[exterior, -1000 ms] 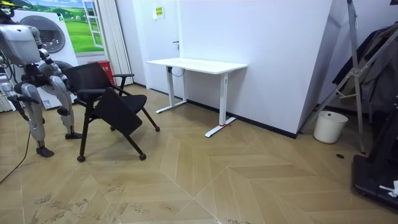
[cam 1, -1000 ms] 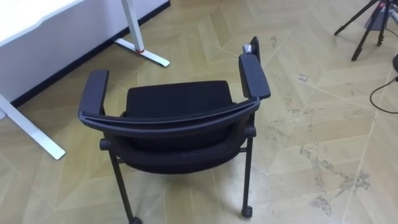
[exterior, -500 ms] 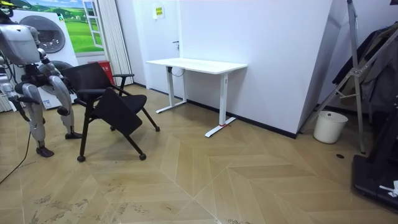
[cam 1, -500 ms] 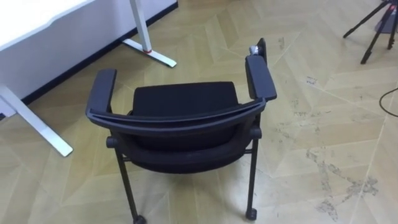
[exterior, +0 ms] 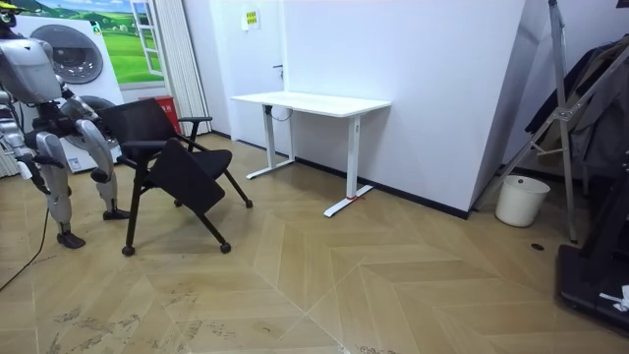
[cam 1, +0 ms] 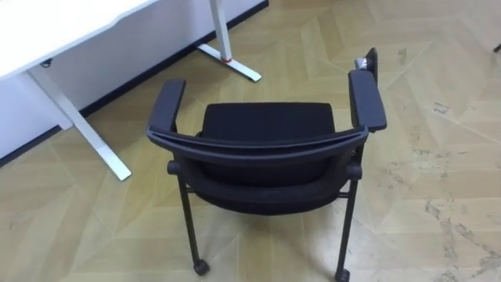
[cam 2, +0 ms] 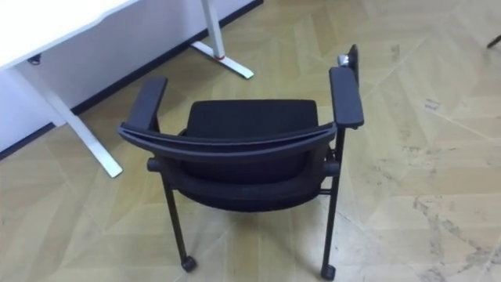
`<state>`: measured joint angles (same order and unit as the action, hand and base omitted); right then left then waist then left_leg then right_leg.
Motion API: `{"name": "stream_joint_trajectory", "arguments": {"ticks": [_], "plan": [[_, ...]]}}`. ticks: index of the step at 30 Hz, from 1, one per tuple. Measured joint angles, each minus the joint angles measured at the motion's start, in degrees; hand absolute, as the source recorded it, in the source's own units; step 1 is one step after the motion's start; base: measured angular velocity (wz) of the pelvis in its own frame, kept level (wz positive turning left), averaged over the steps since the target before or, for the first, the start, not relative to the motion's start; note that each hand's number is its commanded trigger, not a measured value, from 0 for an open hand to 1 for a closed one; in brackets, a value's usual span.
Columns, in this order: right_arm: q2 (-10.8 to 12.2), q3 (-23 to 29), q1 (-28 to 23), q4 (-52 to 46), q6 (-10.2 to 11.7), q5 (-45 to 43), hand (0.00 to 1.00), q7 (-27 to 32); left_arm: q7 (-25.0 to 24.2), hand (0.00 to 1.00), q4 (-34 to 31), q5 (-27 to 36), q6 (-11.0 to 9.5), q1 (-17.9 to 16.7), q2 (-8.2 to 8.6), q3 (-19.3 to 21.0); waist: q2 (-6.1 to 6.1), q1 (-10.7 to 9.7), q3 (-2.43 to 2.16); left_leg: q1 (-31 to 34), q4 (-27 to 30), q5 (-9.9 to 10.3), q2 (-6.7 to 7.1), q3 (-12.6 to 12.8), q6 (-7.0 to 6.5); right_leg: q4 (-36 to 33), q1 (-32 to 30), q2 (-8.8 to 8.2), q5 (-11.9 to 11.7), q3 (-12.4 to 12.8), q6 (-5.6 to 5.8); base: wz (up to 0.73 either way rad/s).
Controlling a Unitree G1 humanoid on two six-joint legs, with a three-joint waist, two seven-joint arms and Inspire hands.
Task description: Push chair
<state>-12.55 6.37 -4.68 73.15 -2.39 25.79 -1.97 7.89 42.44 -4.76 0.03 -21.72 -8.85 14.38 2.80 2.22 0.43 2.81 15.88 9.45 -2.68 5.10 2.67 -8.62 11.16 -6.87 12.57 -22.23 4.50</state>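
The black chair (cam 1: 266, 149) stands on its castors on the wooden floor (cam 1: 438, 157), with its curved backrest nearest the robot and its seat and both armrests pointing away. In the room view the robot stands upright just behind the chair's backrest; whether its hands (exterior: 39, 155) are spread or curled I cannot tell. Beyond the chair, off its front left side, stands the white desk (cam 1: 47, 31), not touching it.
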Motion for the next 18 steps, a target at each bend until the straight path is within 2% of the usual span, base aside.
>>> {"name": "stream_joint_trajectory", "arguments": {"ticks": [3,5,6,7,8,11,14,18], "plan": [[-0.15,0.68,0.37,-0.26,0.57,0.21,0.00,0.03,2.01,0.00,-10.33,-4.64,-0.72,0.01,-0.42,-0.01,0.48,0.01,0.05,0.26,-0.02,-0.25,0.19,-0.27,-0.11,0.02,-0.03,-0.06,0.01,0.01,0.02,0.06],[-0.18,1.27,0.59,-0.07,1.22,0.27,0.00,-0.02,3.36,0.00,-20.12,-9.07,-0.96,-0.05,-1.47,0.04,0.84,-0.03,-0.03,0.52,-0.03,-0.44,0.28,-0.61,-0.14,0.09,-0.11,-0.06,0.01,-0.09,0.02,0.06],[-0.19,1.43,0.62,-0.07,1.36,0.30,0.00,-0.02,3.99,0.00,-22.50,-10.38,-1.06,0.05,-1.72,0.08,0.72,-0.02,0.05,0.55,-0.06,-0.51,0.31,-0.67,-0.16,0.09,-0.14,-0.06,0.01,-0.01,0.02,0.05],[-0.25,1.88,0.63,-0.06,1.72,0.28,0.00,0.04,5.48,0.00,-26.13,-13.34,-1.69,0.78,-2.18,0.18,1.28,0.22,-0.08,0.54,-0.10,-0.56,0.31,-0.65,-0.16,0.09,-0.18,-0.06,0.01,0.23,0.02,0.00],[-0.41,1.89,0.60,-0.05,1.90,0.28,0.00,0.05,6.77,0.00,-28.82,-15.30,-2.27,1.82,-2.34,0.51,1.35,0.43,0.00,0.40,-0.22,-0.59,0.32,-0.51,-0.17,0.13,-0.17,-0.10,0.01,0.27,0.02,-0.03],[-0.31,1.87,0.51,0.55,2.63,0.18,0.00,-0.02,9.22,0.00,-34.38,-18.77,-2.55,3.71,-2.46,1.28,1.80,0.25,-0.12,0.47,-0.24,-0.61,0.34,-0.53,-0.15,0.37,-0.15,-0.09,0.01,0.09,0.01,0.00],[-0.10,1.78,-0.63,0.80,2.81,1.00,0.00,-0.01,12.50,0.00,-45.12,-24.80,-3.21,4.13,-2.53,1.28,1.78,0.36,-0.15,0.39,-0.46,-0.61,0.47,-0.46,-0.14,0.86,-0.01,-0.08,0.01,0.67,0.01,0.00],[-0.11,1.76,-0.82,2.19,3.19,0.89,0.00,-0.03,14.76,0.00,-49.80,-30.09,-4.25,5.69,-2.82,1.27,1.79,0.05,-0.16,0.40,-0.51,-0.62,0.47,-0.48,-0.13,0.90,-0.09,-0.07,0.01,0.96,0.01,0.00]]}}
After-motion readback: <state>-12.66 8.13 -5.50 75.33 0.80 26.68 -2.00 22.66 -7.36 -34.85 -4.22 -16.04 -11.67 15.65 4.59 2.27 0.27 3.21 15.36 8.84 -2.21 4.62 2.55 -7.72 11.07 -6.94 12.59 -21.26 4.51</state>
